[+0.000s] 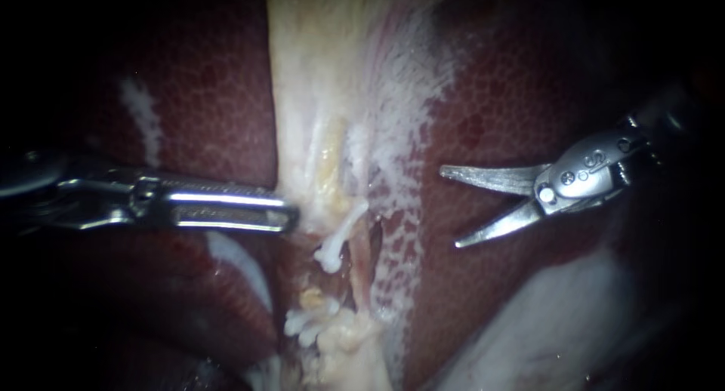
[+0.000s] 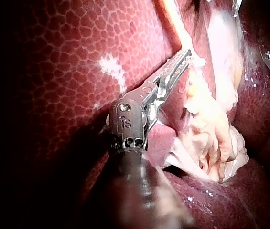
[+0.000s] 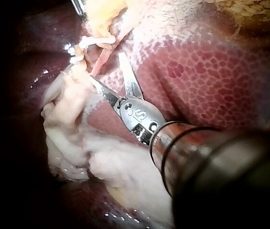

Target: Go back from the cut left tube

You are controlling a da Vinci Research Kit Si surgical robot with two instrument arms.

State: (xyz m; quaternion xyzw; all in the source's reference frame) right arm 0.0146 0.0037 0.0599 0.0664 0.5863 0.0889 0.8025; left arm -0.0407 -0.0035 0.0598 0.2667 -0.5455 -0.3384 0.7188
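Note:
A pale band of tissue [image 1: 325, 74] runs down the middle of the dark red liver [image 1: 513, 96]. Low in this band a thin white tube [image 1: 338, 240] ends in a free cut stump. Below the gap sit white clips [image 1: 303, 321] on the other stump. My left instrument [image 1: 291, 213] reaches in from the left, its long jaws shut on the edge of the pale tissue beside the cut. My right instrument [image 1: 449, 207], with two curved blades, stands open over the liver, well to the right of the tube. In the right wrist view the blades [image 3: 108, 70] gape just short of the clips [image 3: 89, 40].
A pinkish strand [image 1: 364, 251] lies just right of the cut tube. A pale fatty lump [image 1: 559, 323] fills the lower right. In the left wrist view, lumpy pale tissue [image 2: 211, 129] hangs beside the left instrument's jaws [image 2: 186, 55].

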